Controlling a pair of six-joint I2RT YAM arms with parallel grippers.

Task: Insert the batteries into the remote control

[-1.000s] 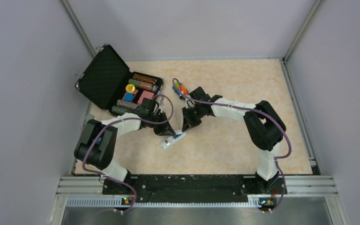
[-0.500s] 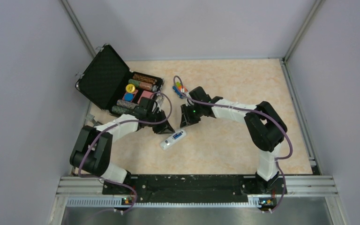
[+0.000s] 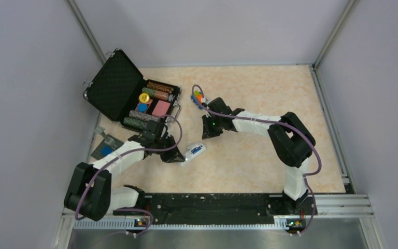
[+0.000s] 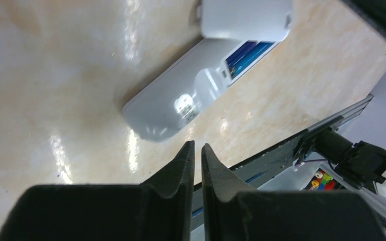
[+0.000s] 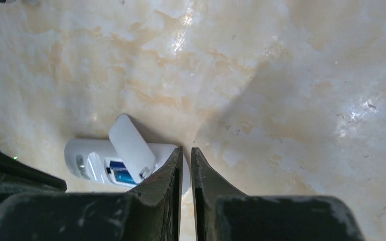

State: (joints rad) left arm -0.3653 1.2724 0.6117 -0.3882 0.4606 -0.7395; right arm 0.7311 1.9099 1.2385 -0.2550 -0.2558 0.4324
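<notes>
The white remote control lies back up on the table, its battery bay open. Blue batteries sit inside the bay. The loose white cover rests tilted across the remote's far end. My left gripper is shut and empty, its tips just left of the remote's rounded end. My right gripper is shut and empty, a short way above-right of the remote. In the right wrist view the remote, cover and batteries lie left of my fingertips.
An open black case with striped chip stacks stands at the back left. A colourful toy car lies behind the right gripper. A small grey and blue flat item lies by the left wall. A black rail runs along the near edge.
My left arm has swung back toward the near left, its gripper now beside the remote's left end, uncovering the grey item. My right gripper has drawn slightly away. The remote shifted a little.
</notes>
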